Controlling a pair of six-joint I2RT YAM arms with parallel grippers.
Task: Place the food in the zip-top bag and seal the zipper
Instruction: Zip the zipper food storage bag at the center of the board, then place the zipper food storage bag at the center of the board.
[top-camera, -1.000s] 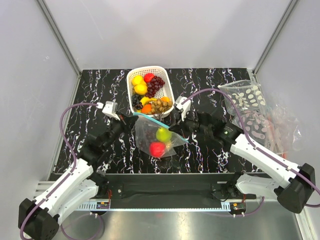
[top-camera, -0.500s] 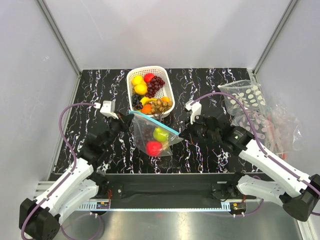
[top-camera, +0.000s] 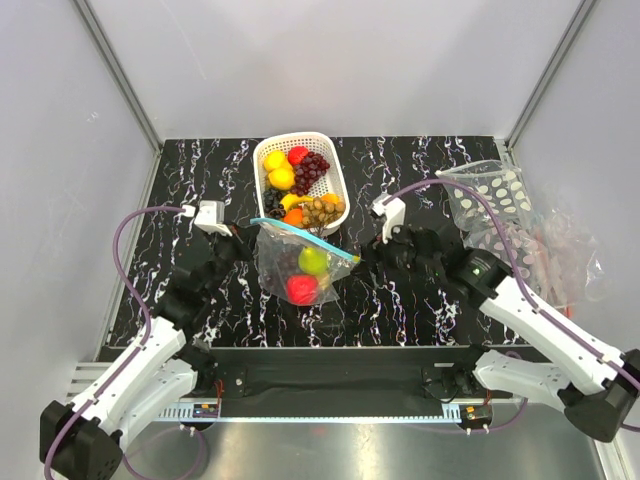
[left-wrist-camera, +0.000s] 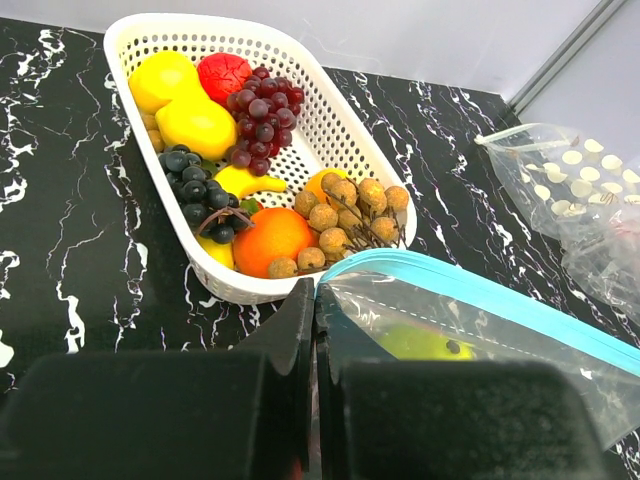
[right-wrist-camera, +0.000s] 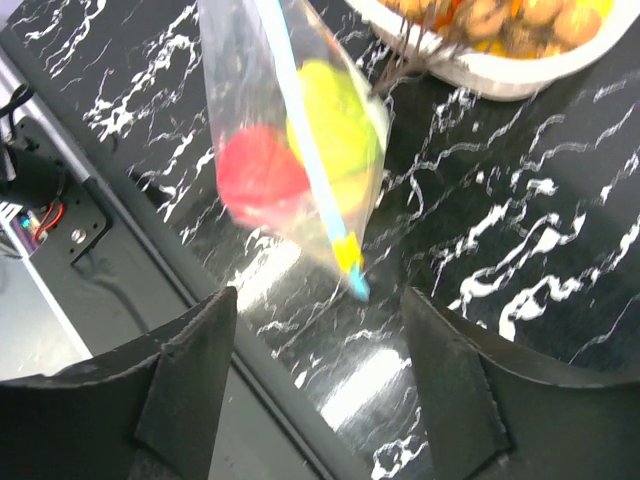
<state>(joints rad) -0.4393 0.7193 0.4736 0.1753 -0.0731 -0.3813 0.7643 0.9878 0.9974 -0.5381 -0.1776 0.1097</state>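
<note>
The clear zip-top bag (top-camera: 292, 268) hangs above the table, holding a red apple (top-camera: 300, 289) and a green round fruit (top-camera: 313, 261). Its teal zipper (top-camera: 305, 238) runs along the top edge. My left gripper (top-camera: 250, 238) is shut on the bag's left corner, and in the left wrist view its fingertips (left-wrist-camera: 315, 300) pinch the plastic just below the zipper (left-wrist-camera: 480, 292). My right gripper (right-wrist-camera: 318, 310) stands open just past the zipper's right end (right-wrist-camera: 352, 275), touching nothing. The apple (right-wrist-camera: 262, 175) and green fruit (right-wrist-camera: 335, 130) show through the bag.
A white slotted basket (top-camera: 330, 190) behind the bag holds more food: yellow fruits, purple grapes (top-camera: 313, 168), an orange and brown clusters. A clear bag with white ovals (top-camera: 495, 200) and crumpled plastic (top-camera: 560, 260) lie at the right. The table's front edge is just below the bag.
My right gripper has opened and let go of the bag's right end. The bag has swung a little left and now hangs from the left gripper alone.
</note>
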